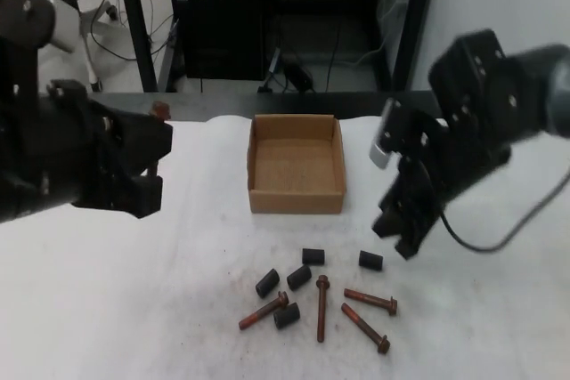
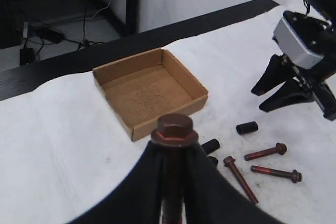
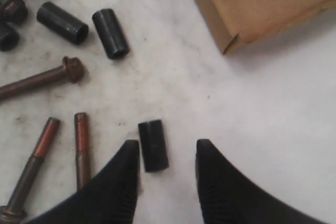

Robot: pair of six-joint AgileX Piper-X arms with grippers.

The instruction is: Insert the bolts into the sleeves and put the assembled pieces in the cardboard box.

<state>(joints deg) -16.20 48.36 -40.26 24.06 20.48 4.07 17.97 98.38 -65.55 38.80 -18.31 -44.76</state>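
Behind scattered bolts (image 1: 321,307) and sleeves (image 1: 299,277), cardboard box (image 1: 295,203), bare floor showing

cardboard box (image 1: 295,203): you had plain brown corrugated card, matt, with fine ribbing on its floor.
bolts (image 1: 321,307): you had dull metal, rust-brown, redder along the threads.
held bolt (image 2: 174,129): the same rusty metal; its head gave you a faint shine.
sleeves (image 1: 299,277): black and smooth with a slight sheen; you could not tell metal from plastic.
table cover (image 1: 134,300): white, matt, soft-looking sheet, smudged grey around your parts.
right claw (image 3: 167,148): your fingers (image 3: 231,192) were black, matt and finely ribbed.
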